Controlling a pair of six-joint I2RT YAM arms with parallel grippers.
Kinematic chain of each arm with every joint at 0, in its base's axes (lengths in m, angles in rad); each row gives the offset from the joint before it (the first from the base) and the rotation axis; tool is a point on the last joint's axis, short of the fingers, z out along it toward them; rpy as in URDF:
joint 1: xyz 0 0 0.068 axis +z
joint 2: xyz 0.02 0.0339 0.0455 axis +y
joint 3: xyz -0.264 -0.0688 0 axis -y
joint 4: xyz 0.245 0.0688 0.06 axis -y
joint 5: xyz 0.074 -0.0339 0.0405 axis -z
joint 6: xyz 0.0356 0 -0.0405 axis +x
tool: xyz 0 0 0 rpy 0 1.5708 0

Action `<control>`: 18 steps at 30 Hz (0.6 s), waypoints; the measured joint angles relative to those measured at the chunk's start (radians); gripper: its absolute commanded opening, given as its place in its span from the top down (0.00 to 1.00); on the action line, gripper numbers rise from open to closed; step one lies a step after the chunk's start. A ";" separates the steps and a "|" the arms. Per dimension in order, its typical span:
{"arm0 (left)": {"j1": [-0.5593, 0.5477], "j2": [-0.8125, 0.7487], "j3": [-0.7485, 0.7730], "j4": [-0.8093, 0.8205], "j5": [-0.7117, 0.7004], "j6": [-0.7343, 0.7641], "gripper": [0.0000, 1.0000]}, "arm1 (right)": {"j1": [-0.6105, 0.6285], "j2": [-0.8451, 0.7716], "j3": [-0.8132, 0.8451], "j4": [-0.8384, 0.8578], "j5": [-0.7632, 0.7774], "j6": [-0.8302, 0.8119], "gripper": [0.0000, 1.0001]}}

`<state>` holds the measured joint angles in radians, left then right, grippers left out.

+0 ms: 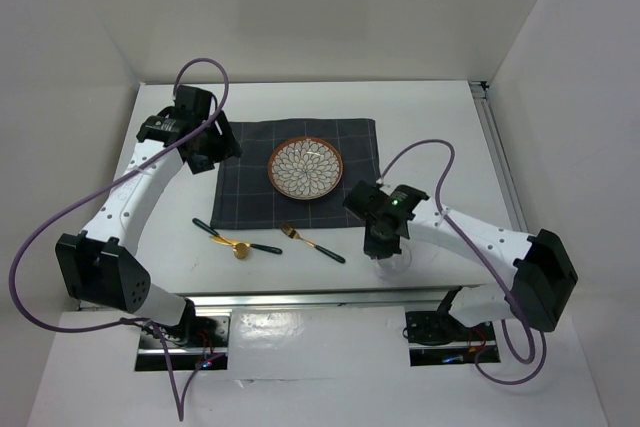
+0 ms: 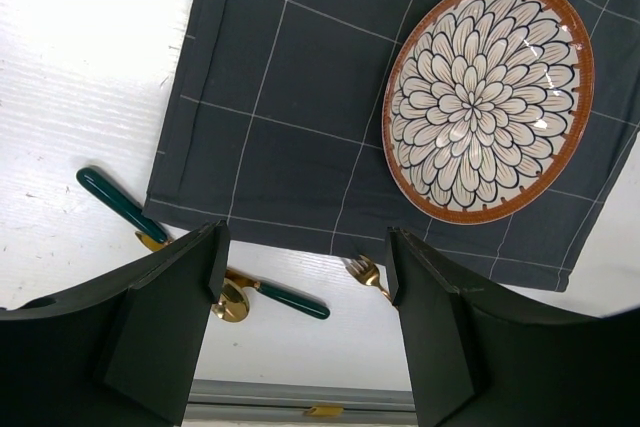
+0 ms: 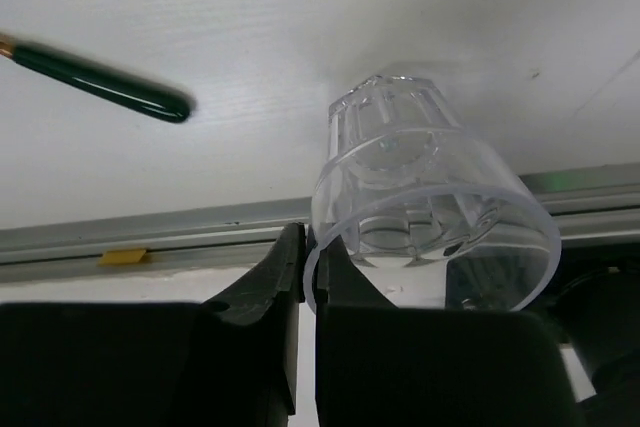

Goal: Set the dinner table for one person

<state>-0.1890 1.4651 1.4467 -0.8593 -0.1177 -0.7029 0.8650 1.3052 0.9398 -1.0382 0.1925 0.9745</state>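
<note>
The right tool [image 3: 308,247] is pinching the rim of a clear glass [image 3: 430,197] at the near rail of the white desk [image 1: 440,117], lower right in the top view, below and right of the placemat [image 1: 240,197] and plate [image 1: 306,168]. The left tool [image 2: 305,247], spread wide and carrying nothing, is hovering at the upper left of the placemat, leaving the right arm nearer the glass, its mouth facing the tool

Top view down over dinner table [image 1: 440,117] from behind; wrist views closer, left sharing plate [image 2: 488,97].
</note>
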 measured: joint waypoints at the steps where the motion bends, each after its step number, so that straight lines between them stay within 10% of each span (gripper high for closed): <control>1: 0.000 0.000 0.000 0.000 0.000 0.000 0.20 | -0.002 0.016 0.037 -0.014 0.021 -0.009 1.00; 10: 0.000 0.000 -0.002 0.002 -0.016 0.001 0.18 | -0.298 0.218 0.446 0.069 0.092 -0.336 1.00; 18: -0.005 -0.005 -0.105 0.014 -0.019 0.014 0.11 | -0.507 0.705 0.948 0.261 0.048 -0.580 1.00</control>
<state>-0.1940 1.4605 1.3422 -0.8455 -0.1364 -0.6888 0.3580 2.0106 1.8877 -0.7776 0.2401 0.3946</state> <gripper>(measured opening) 0.824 0.145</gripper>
